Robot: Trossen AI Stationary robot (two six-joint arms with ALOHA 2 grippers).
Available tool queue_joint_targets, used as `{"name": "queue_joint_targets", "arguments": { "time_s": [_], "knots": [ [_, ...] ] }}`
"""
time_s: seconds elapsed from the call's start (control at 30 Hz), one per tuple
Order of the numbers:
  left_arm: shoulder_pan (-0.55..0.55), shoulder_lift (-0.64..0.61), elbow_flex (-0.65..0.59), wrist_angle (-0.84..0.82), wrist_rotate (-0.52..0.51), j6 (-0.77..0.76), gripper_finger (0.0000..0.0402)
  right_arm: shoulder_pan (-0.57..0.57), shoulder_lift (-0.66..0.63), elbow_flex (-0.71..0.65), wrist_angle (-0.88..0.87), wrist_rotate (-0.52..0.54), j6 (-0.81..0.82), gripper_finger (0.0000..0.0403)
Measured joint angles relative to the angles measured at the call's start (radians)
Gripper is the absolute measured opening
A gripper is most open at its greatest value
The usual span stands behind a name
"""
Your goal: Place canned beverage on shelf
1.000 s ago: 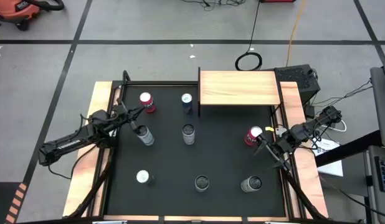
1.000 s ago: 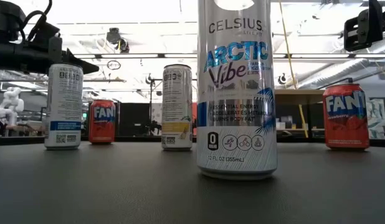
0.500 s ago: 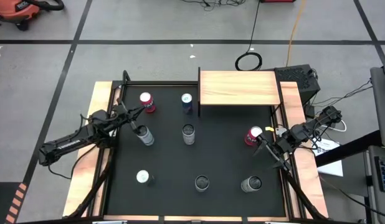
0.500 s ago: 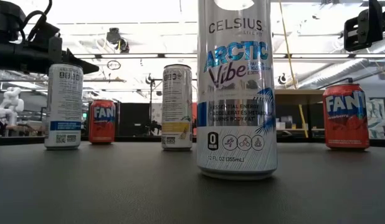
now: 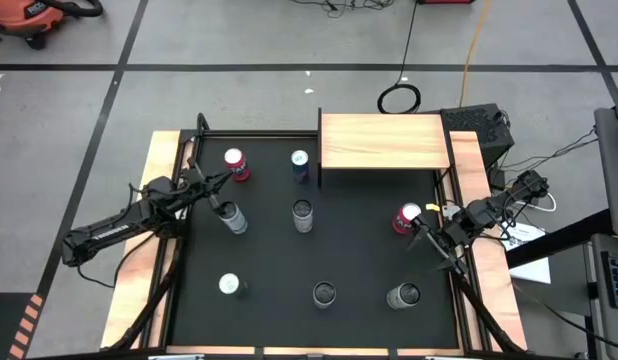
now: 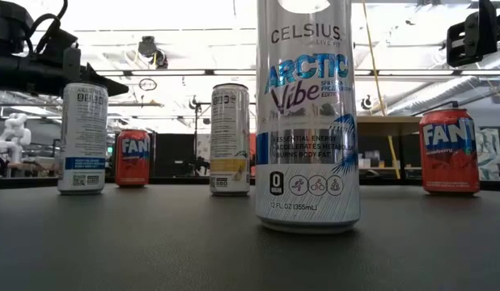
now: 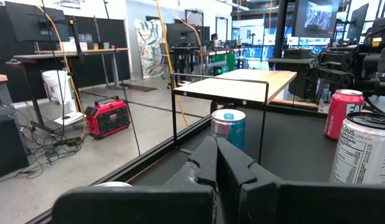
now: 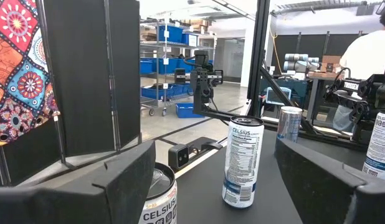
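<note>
The shelf [image 5: 383,141] is a flat rectangle of pale, grained wood on thin black metal legs, standing at the far edge of the worktop [image 5: 359,250], toward its right corner; its top is bare. The worktop is a matte black mat framed by light wood. Eight cans stand upright on it, all cylinders of shiny metal. A red can [image 5: 236,165] and a blue can [image 5: 300,166] stand near the far edge, the blue can just beside the shelf's left end. Another red can [image 5: 407,219] stands near the right edge. Two tall silver cans [image 5: 303,215] are in the middle band, and three more line the near edge.

The left arm reaches in from the left edge, its gripper [image 5: 222,179] pressed together and empty, pointing toward the first red can. The right arm comes in from the right edge and bends low; its gripper [image 5: 429,246] is spread wide and empty, just beside the second red can, without touching it.
</note>
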Motion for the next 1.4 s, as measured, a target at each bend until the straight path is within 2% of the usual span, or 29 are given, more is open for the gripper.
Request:
{"name": "queue_joint_targets", "arguments": {
  "time_s": [0.7, 0.97, 1.17, 1.4],
  "knots": [
    [0.000, 0.000, 0.000, 0.000, 0.000, 0.000, 0.0000, -0.001, 0.000, 0.000, 0.003, 0.004, -0.008, 0.0312],
    [0.000, 0.000, 0.000, 0.000, 0.000, 0.000, 0.0000, -0.001, 0.000, 0.000, 0.156, 0.011, -0.011, 0.0312],
    [0.000, 0.000, 0.000, 0.000, 0.000, 0.000, 0.0000, -0.001, 0.000, 0.000, 0.376, 0.124, -0.012, 0.0312],
    [0.000, 0.000, 0.000, 0.000, 0.000, 0.000, 0.0000, -0.001, 0.000, 0.000, 0.459, 0.289, -0.054, 0.0312]
  ]
}}
